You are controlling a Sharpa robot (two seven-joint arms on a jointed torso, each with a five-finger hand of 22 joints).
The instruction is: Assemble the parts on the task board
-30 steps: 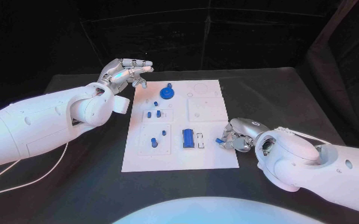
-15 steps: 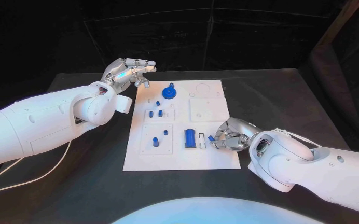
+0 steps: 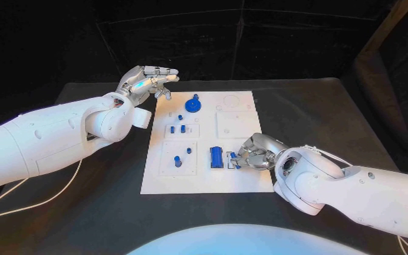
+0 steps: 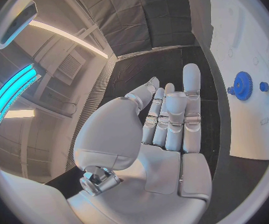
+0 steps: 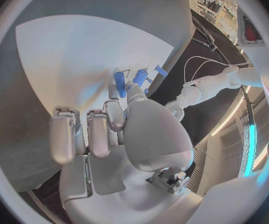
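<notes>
The right hand (image 3: 252, 155) pinches a small blue part (image 3: 232, 156) at its fingertips, over the board (image 3: 204, 181) just beside the blue block (image 3: 216, 157). The left hand (image 3: 146, 81), fingers loosely spread and grasping nothing, hovers well away.

Task board (image 3: 246, 178): 4 o'clock part covered by right hand (image 3: 255, 154); slot beneath unreadable. Small blue piece (image 3: 234, 156) at fingertips: shape indistinct.

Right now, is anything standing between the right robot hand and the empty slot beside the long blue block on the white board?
Nothing visible does. The right robot hand holds a small blue piece just above the board, beside the long blue block.
</notes>
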